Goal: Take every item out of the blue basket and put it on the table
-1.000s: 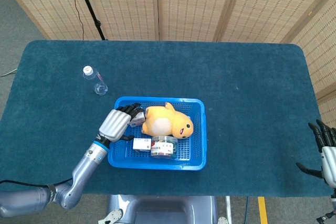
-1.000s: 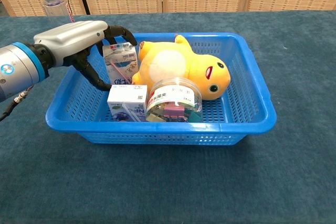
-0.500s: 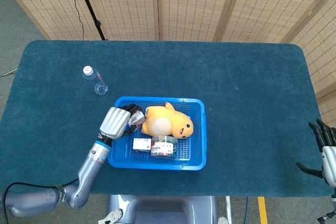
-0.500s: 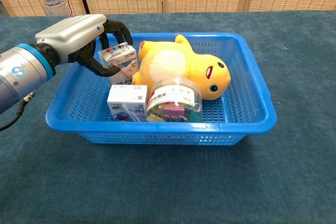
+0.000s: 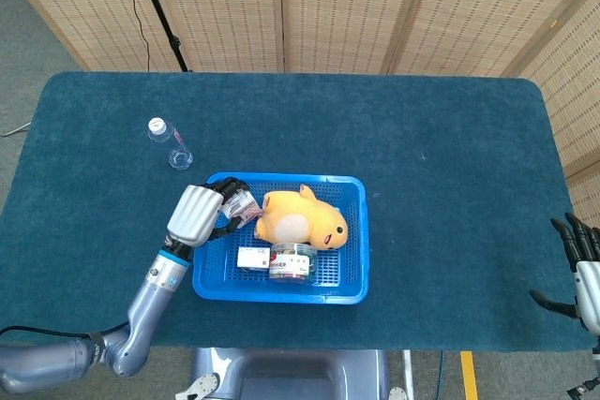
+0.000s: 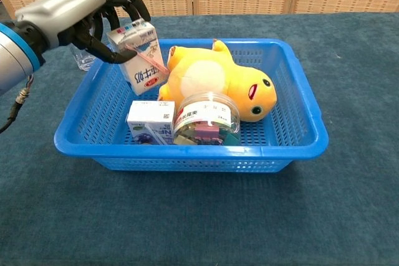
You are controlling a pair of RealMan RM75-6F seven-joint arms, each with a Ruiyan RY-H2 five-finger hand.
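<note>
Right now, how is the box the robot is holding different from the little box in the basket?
The milk carton is up in the air, gripped by the left hand; the small box lies on the blue basket floor. The milk carton is tall and tilted; the small box is short and sits flat. The milk carton has pink markings; the small box has blue ones. Both are mostly white.

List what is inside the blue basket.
A yellow plush toy, a small white box and a clear round tub. The left hand holds a milk carton above it. Anything underneath them is hidden.
</note>
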